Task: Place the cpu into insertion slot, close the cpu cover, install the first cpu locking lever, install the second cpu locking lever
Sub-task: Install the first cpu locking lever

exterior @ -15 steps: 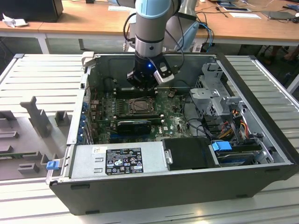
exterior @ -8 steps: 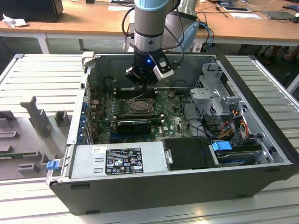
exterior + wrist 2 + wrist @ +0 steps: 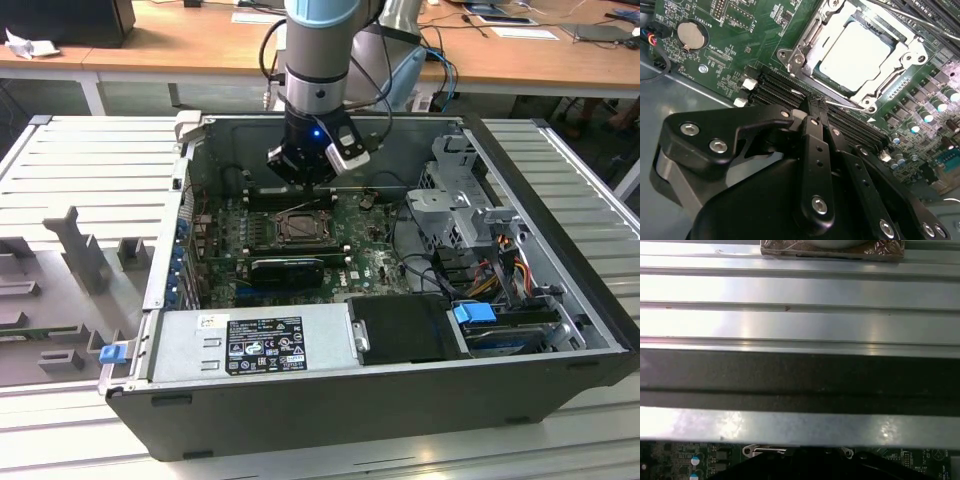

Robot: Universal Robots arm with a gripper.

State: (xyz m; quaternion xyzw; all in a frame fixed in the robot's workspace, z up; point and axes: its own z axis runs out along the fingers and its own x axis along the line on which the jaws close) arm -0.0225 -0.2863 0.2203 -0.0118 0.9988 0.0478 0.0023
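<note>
Open PC case point(image 3: 560, 330) lies on its side on a ribbed metal table point(image 3: 80, 170); everything below placed w/ ref to the insertion slot point(image 3: 300, 228) on the green motherboard point(image 3: 375, 262). Gripper point(image 3: 816, 104) hangs just above the board beside the slot, on its far side in the exterior view, over the black RAM slots point(image 3: 785, 92). Jaws together, tips touching, nothing between them. Cpu point(image 3: 860, 55) sits flat in the slot, pale metal top showing through the window of the cpu cover point(image 3: 895, 65), which lies down over it. A thin lever rod point(image 3: 842, 104) runs along the slot edge nearest the gripper. Coin battery point(image 3: 692, 34) well off to one side of the slot. In the first wrist view, table ribs point(image 3: 800, 325) and a strip of board.
</note>
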